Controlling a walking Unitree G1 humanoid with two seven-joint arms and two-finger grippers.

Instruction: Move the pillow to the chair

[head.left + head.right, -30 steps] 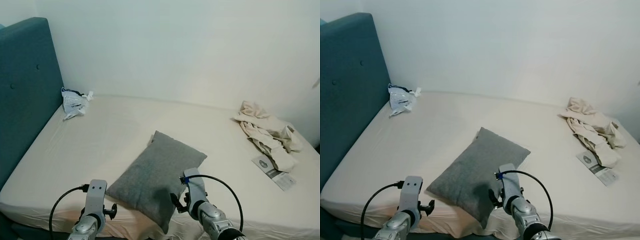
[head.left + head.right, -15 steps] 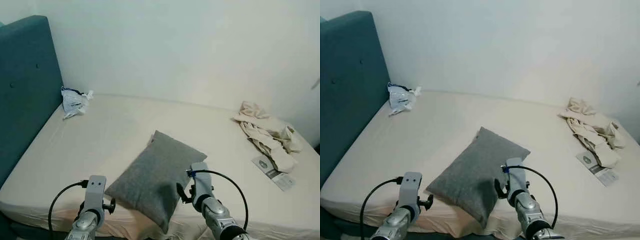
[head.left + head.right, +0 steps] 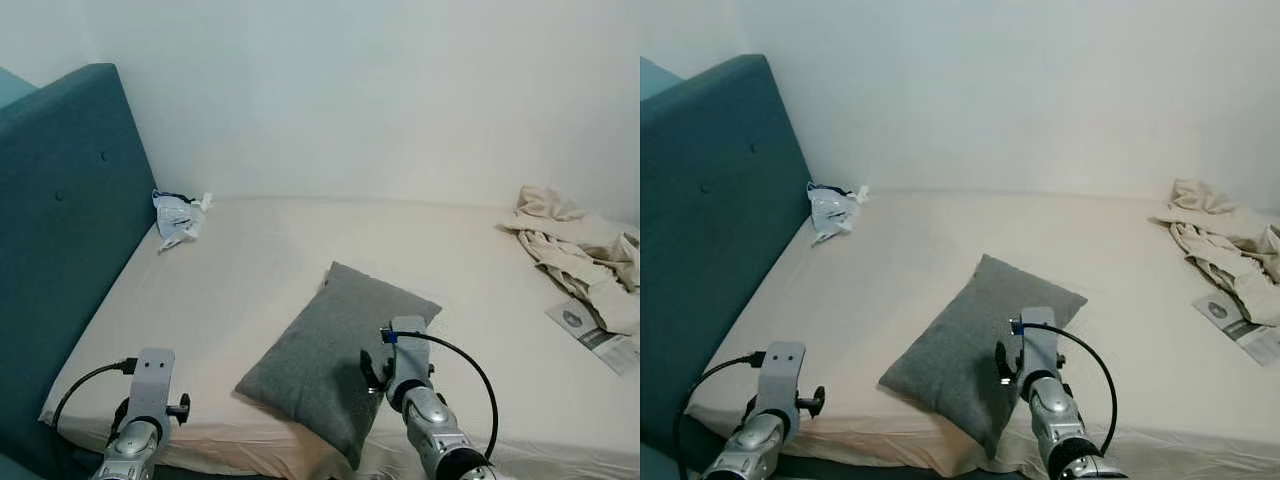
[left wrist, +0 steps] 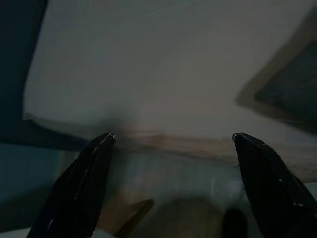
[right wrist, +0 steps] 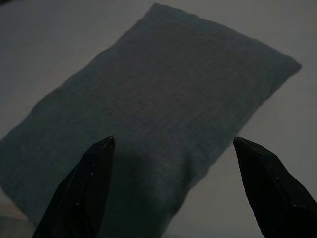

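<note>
Grey pillow [image 3: 335, 355] lying diagonally across bed [image 3: 250, 260]

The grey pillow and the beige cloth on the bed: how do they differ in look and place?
The grey pillow is dark, smooth and rectangular; the beige cloth is pale and crumpled. The grey pillow lies near the front edge, before the right gripper; the beige cloth lies far right, by the wall. Both rest on the bed.
</note>
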